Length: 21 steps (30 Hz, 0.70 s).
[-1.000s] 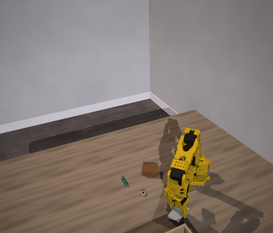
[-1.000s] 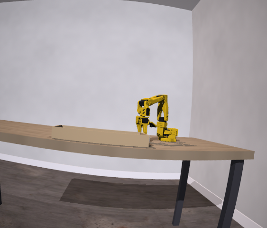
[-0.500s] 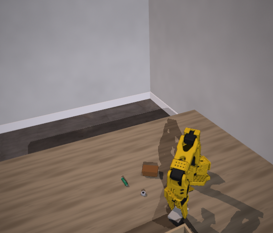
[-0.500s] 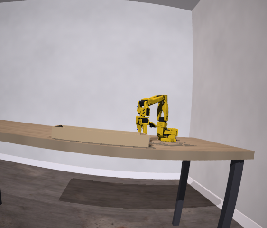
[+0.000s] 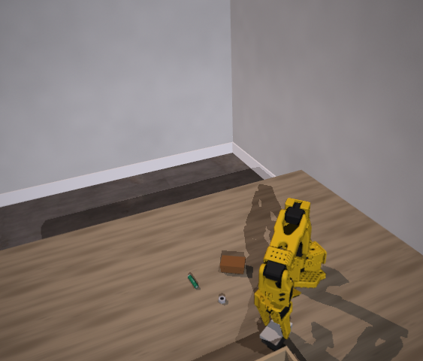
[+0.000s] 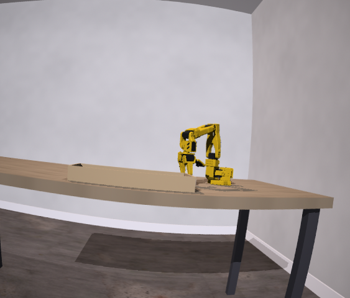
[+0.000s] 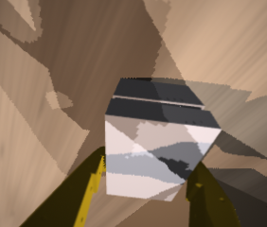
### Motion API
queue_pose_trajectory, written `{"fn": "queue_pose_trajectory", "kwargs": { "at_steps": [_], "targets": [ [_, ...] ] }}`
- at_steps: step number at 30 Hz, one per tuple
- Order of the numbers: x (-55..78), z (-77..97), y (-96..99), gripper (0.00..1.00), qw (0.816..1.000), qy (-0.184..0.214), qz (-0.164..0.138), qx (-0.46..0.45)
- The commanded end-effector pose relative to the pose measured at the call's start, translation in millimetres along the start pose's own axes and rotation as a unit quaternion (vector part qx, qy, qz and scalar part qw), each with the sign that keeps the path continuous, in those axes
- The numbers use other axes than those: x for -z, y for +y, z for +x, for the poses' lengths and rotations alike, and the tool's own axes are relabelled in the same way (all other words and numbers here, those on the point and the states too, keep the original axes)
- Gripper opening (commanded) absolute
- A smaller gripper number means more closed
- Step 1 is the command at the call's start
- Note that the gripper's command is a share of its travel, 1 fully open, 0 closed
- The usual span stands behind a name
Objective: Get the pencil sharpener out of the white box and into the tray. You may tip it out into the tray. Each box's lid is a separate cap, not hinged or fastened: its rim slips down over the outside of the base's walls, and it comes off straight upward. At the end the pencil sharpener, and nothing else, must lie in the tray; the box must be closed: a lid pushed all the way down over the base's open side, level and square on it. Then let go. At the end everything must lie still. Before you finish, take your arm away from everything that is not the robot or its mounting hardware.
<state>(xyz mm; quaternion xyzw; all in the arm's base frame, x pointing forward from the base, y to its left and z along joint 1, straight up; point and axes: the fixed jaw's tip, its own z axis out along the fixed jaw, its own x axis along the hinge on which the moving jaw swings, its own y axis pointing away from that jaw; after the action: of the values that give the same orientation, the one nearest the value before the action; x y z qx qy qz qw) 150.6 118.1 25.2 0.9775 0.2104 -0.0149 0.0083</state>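
The white box (image 5: 270, 334) (image 7: 138, 186) is low over the table or on it; whether it touches the table is unclear. In the wrist view, a thin light line runs between two dark bands on its shaded side. My gripper (image 5: 276, 331) (image 6: 186, 172) (image 7: 152, 158) points down with its fingers against two opposite sides of the box, shut on it. The tray (image 5: 273, 353) (image 6: 130, 179) is long, low-walled and pale wood, just in front of the box. Most of it is cut off in the top view, and its inside is hidden. The pencil sharpener is not in view.
A brown block (image 5: 232, 263) lies behind and left of the box. A small green cylinder (image 5: 192, 280) and a small white ring-shaped piece (image 5: 222, 298) lie farther left on the table (image 5: 106, 295). The tray's near wall hides the box in the exterior view.
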Motion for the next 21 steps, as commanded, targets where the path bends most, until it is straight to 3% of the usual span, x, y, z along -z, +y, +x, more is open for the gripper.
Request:
{"fn": "queue_pose_trajectory", "kwargs": {
  "at_steps": [1, 21],
  "targets": [
    [3.1, 5.7, -0.6, 0.23, 1.000, 0.016, 0.005, -0.001],
    [1.3, 6.9, -1.0, 0.23, 1.000, 0.016, 0.005, -0.001]
  ]
}}
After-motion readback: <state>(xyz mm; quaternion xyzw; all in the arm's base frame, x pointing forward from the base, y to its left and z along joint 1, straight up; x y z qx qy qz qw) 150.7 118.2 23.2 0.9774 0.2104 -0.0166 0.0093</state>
